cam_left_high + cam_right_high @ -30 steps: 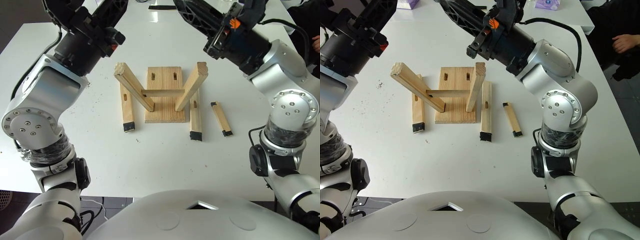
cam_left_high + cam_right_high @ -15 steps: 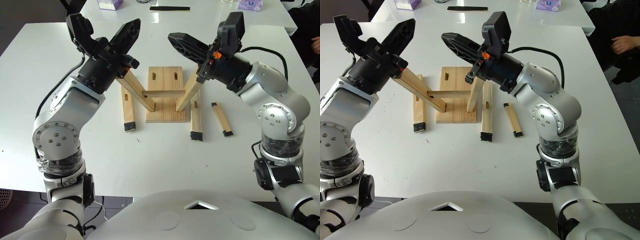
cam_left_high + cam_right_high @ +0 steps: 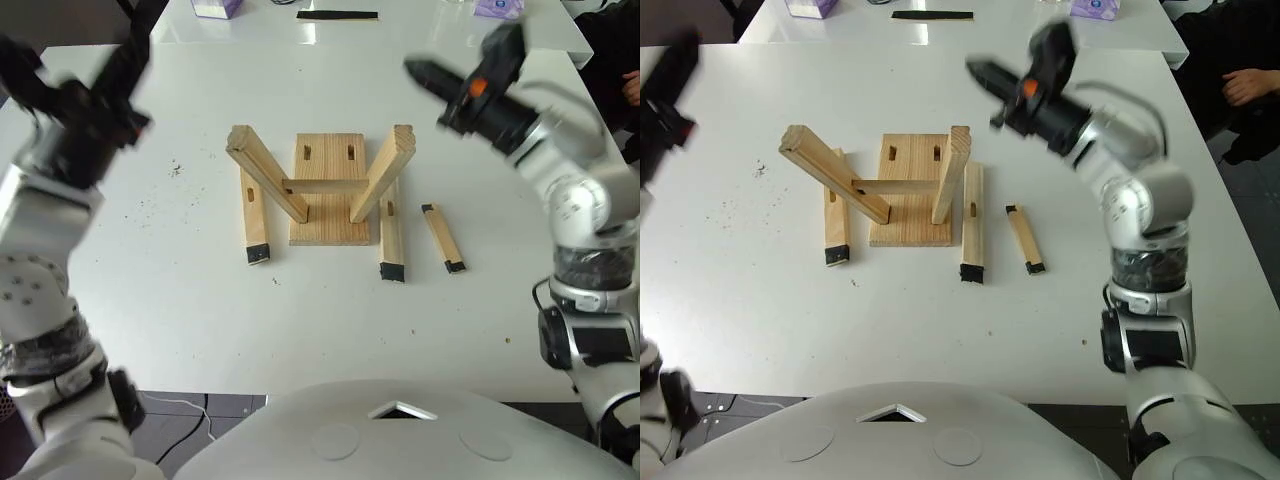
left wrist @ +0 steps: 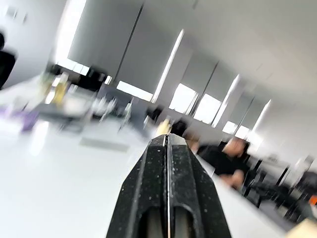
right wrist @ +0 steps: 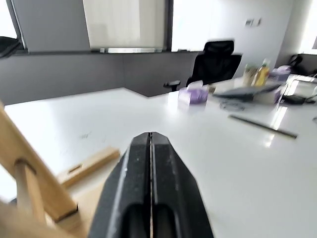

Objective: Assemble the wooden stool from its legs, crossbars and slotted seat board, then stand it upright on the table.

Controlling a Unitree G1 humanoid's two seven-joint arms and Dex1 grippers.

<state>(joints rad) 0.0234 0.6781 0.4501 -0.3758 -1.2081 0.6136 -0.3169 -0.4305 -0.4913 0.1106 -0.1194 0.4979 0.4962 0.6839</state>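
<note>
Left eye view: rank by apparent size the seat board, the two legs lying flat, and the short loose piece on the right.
1. Seat board.
2. Left flat leg and right flat leg: these look alike and both are partly covered, so no ranking.
3. Short loose piece.

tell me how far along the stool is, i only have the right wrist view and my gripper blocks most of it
Observer: Two standing legs, joined by one crossbar, lean outward on the seat board, which lies flat.
Operator: any loose parts
Observer: Two loose legs lie flat on the table, one either side of the board; a shorter wooden piece lies right of them.
Operator: where's my left gripper
Observer: The left gripper is shut, up by the table's far left corner, touching no part.
</note>
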